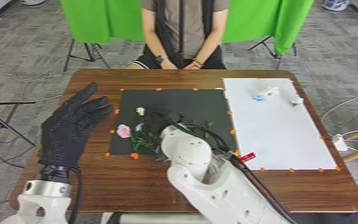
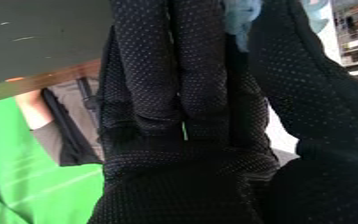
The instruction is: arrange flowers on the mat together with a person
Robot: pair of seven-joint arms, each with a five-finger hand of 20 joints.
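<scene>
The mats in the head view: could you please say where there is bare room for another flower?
The white mat is bare from its white and blue flowers to the near edge. The black mat is bare at its far edge beyond the right robot hand; its left is crowded with a pink flower and greenery.

Black rectangular mat (image 1: 193, 100) on a brown wooden table (image 1: 95, 80), white rectangular sheet (image 1: 282, 135) to its right, pink rounded flower (image 1: 123, 131) at the mat's left, small pale-blue flower (image 1: 259, 98) on the sheet's far part

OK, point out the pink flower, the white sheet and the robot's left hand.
Pink flower (image 1: 123, 131): head view, on its petals.
White sheet (image 1: 286, 132): head view, on its bare middle.
Left hand (image 1: 65, 127): head view, on its black glove.
</scene>
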